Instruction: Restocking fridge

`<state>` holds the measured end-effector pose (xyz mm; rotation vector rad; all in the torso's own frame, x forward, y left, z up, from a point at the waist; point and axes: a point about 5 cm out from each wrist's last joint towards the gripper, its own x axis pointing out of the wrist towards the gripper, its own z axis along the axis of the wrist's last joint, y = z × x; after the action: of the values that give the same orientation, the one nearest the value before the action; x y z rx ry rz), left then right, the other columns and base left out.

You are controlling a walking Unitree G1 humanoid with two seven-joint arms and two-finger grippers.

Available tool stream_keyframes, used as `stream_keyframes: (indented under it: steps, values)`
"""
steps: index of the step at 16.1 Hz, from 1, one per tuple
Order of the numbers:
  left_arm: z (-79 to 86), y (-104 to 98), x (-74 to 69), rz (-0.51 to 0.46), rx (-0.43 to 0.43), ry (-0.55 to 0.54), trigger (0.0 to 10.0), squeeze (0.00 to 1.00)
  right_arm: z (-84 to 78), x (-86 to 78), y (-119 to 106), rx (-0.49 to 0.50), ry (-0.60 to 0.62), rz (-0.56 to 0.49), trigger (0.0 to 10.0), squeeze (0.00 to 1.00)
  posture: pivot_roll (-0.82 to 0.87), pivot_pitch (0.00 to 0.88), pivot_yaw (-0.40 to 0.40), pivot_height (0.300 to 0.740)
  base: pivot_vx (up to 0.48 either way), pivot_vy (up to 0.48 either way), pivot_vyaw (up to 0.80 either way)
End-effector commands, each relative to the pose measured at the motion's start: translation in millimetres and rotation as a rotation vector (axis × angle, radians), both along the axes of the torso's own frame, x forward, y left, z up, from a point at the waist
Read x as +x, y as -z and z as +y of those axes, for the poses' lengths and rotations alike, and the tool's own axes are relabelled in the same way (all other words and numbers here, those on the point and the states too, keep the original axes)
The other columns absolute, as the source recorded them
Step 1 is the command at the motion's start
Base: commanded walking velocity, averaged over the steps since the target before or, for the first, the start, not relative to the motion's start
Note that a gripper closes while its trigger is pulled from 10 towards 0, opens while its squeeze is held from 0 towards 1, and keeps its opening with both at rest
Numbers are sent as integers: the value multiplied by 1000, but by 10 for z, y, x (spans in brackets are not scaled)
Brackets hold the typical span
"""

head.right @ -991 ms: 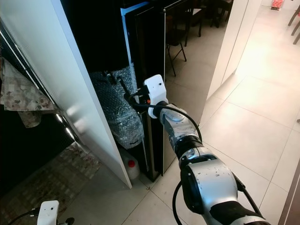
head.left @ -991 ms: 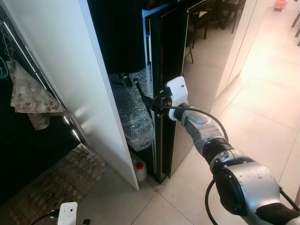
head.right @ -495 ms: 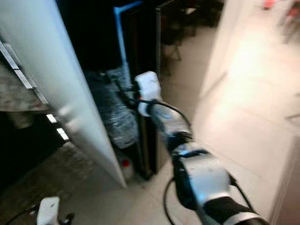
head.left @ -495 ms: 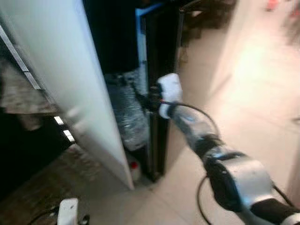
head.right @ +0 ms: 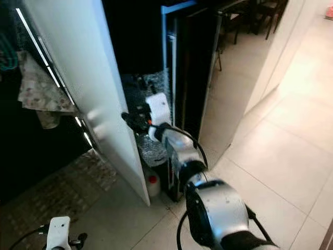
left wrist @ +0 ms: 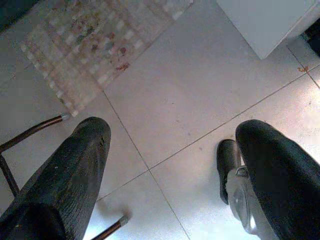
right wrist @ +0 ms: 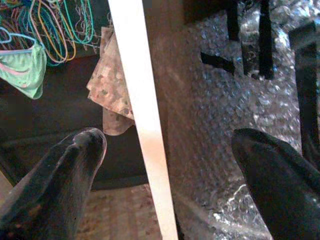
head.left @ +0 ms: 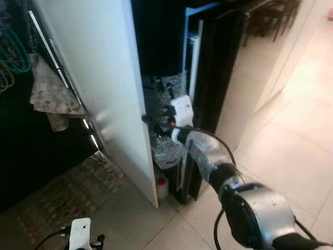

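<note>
- Reaching further left than a second ago, the right tool [head.right: 130, 120] now sits at the white door's [head.left: 99, 78] edge instead of the black fridge [head.left: 218, 78].
- Fingers spread wide, straddling the door edge, gripping nothing; a bubble-wrapped bundle [right wrist: 225, 125] lies just beyond.
- Left tool [left wrist: 170, 165] hangs open over floor tiles.

A home: tiled floor [head.left: 291, 156], patterned rug [head.left: 62, 198], clothes hangers [right wrist: 55, 25], dining chairs [head.right: 244, 15] beyond.
</note>
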<state>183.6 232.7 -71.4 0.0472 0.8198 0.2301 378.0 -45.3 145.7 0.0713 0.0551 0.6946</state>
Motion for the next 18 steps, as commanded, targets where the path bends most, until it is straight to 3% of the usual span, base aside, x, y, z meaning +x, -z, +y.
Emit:
stream_keyframes:
  steps: [1,4,6,7,8,9,10,11,12,13,14,15,18]
  values:
    - [1,16,-24,16,-2,-13,10000,0,-78,-21,19,16,32,-46,10000,0,-7,0,59,740,0,0,0]
    - [-15,36,-52,31,-3,-2,10000,0,-318,-201,353,30,124,-13,10000,0,-26,0,64,740,0,0,0]
    - [-18,46,-71,40,-3,6,10000,0,-648,-364,606,-10,221,28,10000,0,-36,0,66,740,0,0,0]
    - [-16,51,-80,45,-2,11,10000,0,-859,-441,705,-20,292,55,10000,0,-47,0,68,740,0,0,0]
    - [-17,60,-97,54,-1,20,10000,0,-1195,-565,846,-32,415,106,10000,0,-58,0,71,740,0,0,0]
    - [-17,67,-109,60,-1,24,10000,0,-1411,-653,938,-54,501,143,10000,0,-61,0,73,740,0,0,0]
    - [-17,71,-118,65,-1,27,10000,0,-1520,-703,988,-58,550,164,10000,0,-66,0,75,740,0,0,0]
    - [-21,81,-134,74,-2,34,10000,0,-1842,-885,1189,-53,714,266,10000,0,-73,0,79,740,0,0,0]
    - [-28,90,-144,84,-4,44,10000,0,-2018,-1088,1414,-70,813,382,10000,0,-79,0,80,740,0,0,0]
    - [-39,96,-149,92,-7,54,10000,0,-2093,-1267,1597,-101,860,482,10000,0,-80,0,81,740,0,0,0]
    - [-56,104,-154,102,-9,74,10000,0,-2106,-1600,1888,-185,894,652,10000,0,-70,0,77,740,0,0,0]
    - [-43,98,-150,99,-1,77,10000,0,-2059,-1764,2013,-191,904,720,10000,0,-49,0,71,740,0,-322,0]
    - [7,92,-159,105,4,67,10000,0,-1945,-1686,1976,-121,892,663,10000,0,-61,0,81,740,0,-368,0]
